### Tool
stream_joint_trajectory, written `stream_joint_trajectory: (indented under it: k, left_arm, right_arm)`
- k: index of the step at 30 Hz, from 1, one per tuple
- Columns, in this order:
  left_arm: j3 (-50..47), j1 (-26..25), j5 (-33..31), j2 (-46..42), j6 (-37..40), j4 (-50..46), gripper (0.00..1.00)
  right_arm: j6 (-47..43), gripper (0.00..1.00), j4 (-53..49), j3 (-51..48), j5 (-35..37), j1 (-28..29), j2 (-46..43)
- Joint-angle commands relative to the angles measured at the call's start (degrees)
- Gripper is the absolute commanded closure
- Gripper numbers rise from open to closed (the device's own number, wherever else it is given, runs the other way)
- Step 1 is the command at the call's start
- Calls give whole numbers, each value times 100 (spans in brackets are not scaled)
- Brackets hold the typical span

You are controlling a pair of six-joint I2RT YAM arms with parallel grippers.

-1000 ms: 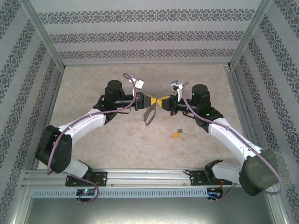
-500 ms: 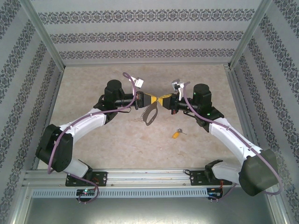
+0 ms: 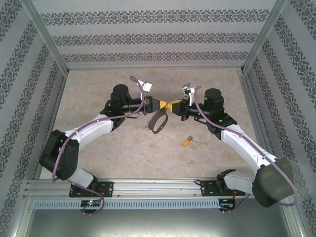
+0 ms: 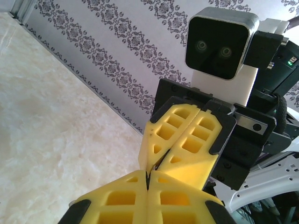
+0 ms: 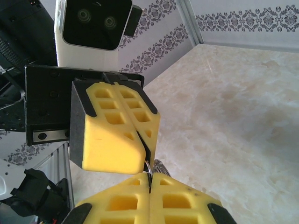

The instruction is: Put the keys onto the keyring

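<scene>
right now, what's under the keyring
Bare table and the ring's shadow; the keyring hangs from the shut jaws. The key lies apart, to its right. The spot straight beneath is clear of the ring.

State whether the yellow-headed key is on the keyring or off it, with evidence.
Off. The key lies on the table, well apart from the keyring; nothing links them.

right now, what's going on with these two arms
Two robot arms meet tip to tip above the middle of the table. The left pincer and right pincer are both shut, and the dark keyring hangs from where they meet. The left one seems to hold it; whether the right one also grips it is hard to tell. The yellow-headed key lies on the table nearer the right arm, not yet picked up.
</scene>
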Motion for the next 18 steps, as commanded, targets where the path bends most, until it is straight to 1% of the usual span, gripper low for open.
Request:
stream_joint_trajectory:
  k: [1, 5, 7, 9, 10, 13, 18]
  left_arm:
    - [-13, -33, 228, -12, -137, 605, 100]
    - [-124, -41, 99, -75, -144, 769, 100]
    - [-204, -40, -53, -171, -44, 755, 100]
    - [-295, -42, -248, -292, 103, 713, 100]
    - [-342, -37, -340, -361, 190, 679, 100]
    - [-415, -37, -517, -546, 375, 567, 100]
    - [-465, -38, -700, -776, 688, 308, 100]
  right_arm:
    - [23, 100, 165, 161, -97, 39, 24]
    - [56, 99, 175, 213, -85, 40, 27]
    - [82, 69, 168, 218, 0, 32, -9]
    - [113, 57, 200, 162, 82, -36, -133]
    - [135, 52, 213, 109, 150, -90, -217]
    - [213, 46, 300, -101, 307, -301, -488]
    - [379, 44, 369, -387, 443, -536, -772]
